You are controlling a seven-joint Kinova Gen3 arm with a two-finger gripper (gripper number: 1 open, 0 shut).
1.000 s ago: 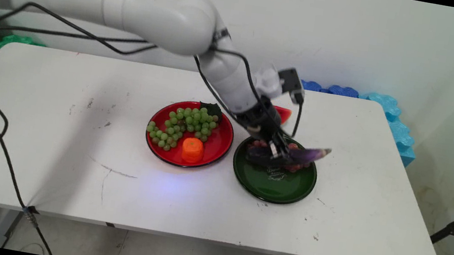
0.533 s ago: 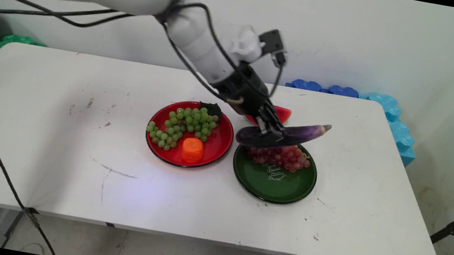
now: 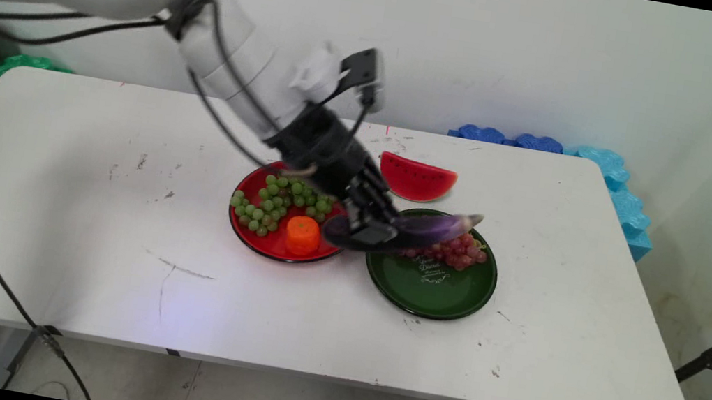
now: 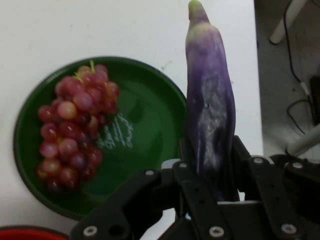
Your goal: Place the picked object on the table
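Gripper (image 3: 371, 229) clamped tight on a purple eggplant (image 3: 426, 228), held up off the table between the red plate (image 3: 251, 241) and green plate (image 3: 433, 296). Red grapes (image 4: 75, 130) on the green one, watermelon slice (image 3: 416, 178) just behind.

We see a glossy white arm (image 3: 228, 61) of rounded links, trailed by black cables (image 3: 71, 27). Its gripper (image 4: 212, 195) is a matte black linkage studded with small silver screws; a black camera block (image 3: 361, 70) sits above the wrist.
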